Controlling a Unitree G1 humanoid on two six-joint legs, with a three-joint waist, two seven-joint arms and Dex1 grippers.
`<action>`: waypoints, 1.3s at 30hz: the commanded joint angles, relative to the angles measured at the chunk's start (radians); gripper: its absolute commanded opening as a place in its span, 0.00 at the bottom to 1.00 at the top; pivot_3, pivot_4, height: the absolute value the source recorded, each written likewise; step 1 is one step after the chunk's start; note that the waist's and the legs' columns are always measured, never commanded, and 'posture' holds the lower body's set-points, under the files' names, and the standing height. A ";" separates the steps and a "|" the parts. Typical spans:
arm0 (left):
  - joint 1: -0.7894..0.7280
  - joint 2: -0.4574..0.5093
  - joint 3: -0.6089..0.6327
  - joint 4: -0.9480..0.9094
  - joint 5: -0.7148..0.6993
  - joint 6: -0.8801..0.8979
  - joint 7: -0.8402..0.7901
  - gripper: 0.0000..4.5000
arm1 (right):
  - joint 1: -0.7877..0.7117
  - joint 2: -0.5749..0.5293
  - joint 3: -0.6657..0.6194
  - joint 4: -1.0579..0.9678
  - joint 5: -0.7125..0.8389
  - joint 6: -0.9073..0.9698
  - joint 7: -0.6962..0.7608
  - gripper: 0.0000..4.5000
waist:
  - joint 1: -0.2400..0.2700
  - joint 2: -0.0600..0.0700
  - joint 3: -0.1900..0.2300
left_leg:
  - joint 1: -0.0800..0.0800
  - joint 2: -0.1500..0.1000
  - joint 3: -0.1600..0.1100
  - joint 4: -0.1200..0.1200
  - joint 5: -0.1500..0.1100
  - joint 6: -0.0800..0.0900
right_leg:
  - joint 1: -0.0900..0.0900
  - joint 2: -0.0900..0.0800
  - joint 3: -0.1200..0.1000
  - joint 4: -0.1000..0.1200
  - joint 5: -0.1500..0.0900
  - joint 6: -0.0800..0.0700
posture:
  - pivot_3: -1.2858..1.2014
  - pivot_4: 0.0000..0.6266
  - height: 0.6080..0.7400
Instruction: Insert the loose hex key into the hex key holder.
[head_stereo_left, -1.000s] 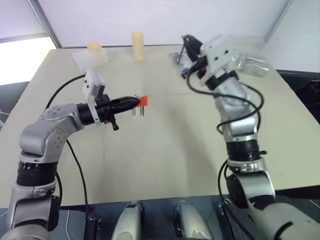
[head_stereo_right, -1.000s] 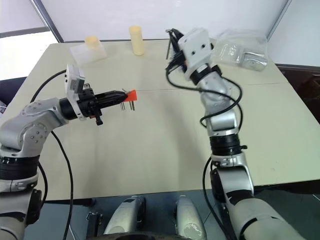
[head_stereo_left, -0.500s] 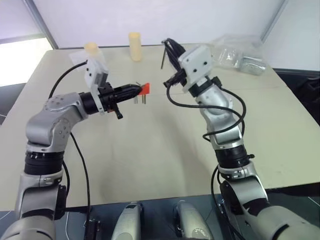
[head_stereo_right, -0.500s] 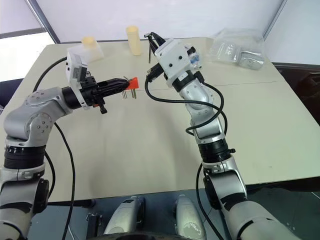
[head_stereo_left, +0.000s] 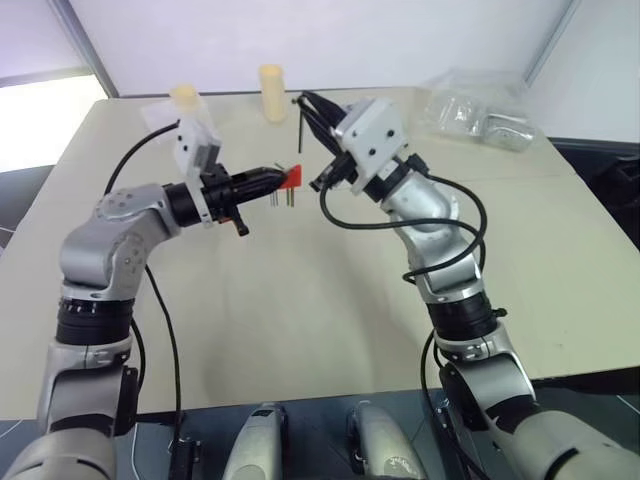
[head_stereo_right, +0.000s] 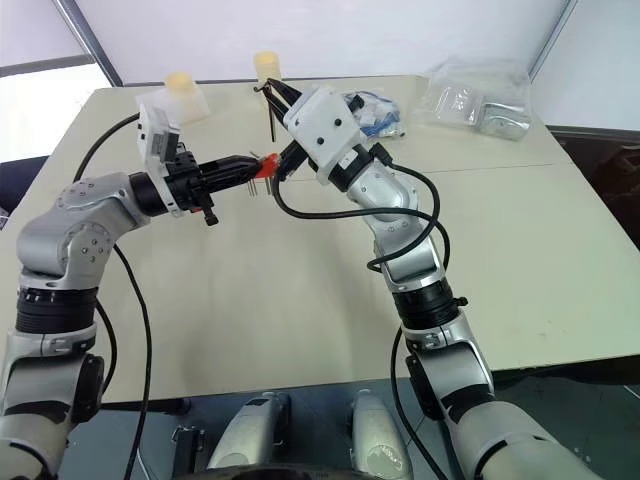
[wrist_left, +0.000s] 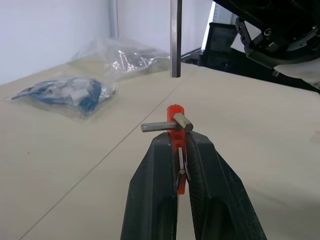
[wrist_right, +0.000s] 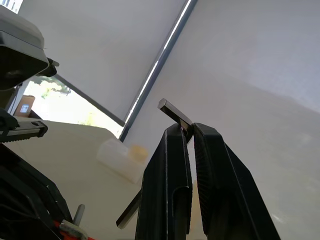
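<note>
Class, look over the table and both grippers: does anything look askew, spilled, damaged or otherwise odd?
Nothing stands out. The left gripper holds the hex key holder above the table; the right gripper holds the loose hex key above it.

Red-orange hex key holder (wrist_left: 176, 131) up off table, small metal keys poking out, loose hex key (wrist_left: 175, 37) thin dark L rod, long leg hanging vertical just above holder, not yet in

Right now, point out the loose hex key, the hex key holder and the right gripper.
loose hex key (wrist_left: 175, 40): left wrist view, hanging shaft.
hex key holder (wrist_left: 174, 111): left wrist view, red top.
right gripper (wrist_right: 191, 131): right wrist view, between fingertips.
</note>
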 joint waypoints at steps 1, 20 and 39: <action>-0.035 0.002 0.009 -0.013 0.006 -0.029 -0.006 0.00 | -0.007 0.001 0.002 -0.045 0.012 -0.004 0.009 0.01 | 0.000 0.000 0.000 | 0.000 0.000 0.000 0.000 0.000 0.000 | 0.000 0.000 0.000 0.000 0.000 0.000 | 0.52 0.24 1.00; -0.040 -0.009 0.014 -0.017 0.010 -0.040 -0.003 0.00 | -0.012 -0.014 0.001 -0.012 0.010 -0.012 0.026 0.01 | 0.000 0.000 0.000 | 0.000 0.000 0.000 0.000 0.000 0.000 | 0.000 0.000 0.000 0.000 0.000 0.000 | 0.52 0.24 1.00; -0.051 -0.004 0.019 -0.010 0.010 -0.042 -0.008 0.00 | -0.019 -0.028 -0.005 -0.002 0.012 -0.015 0.024 0.01 | 0.000 0.000 0.000 | 0.000 0.000 0.000 0.000 0.000 0.000 | 0.000 0.000 0.000 0.000 0.000 0.000 | 0.52 0.24 1.00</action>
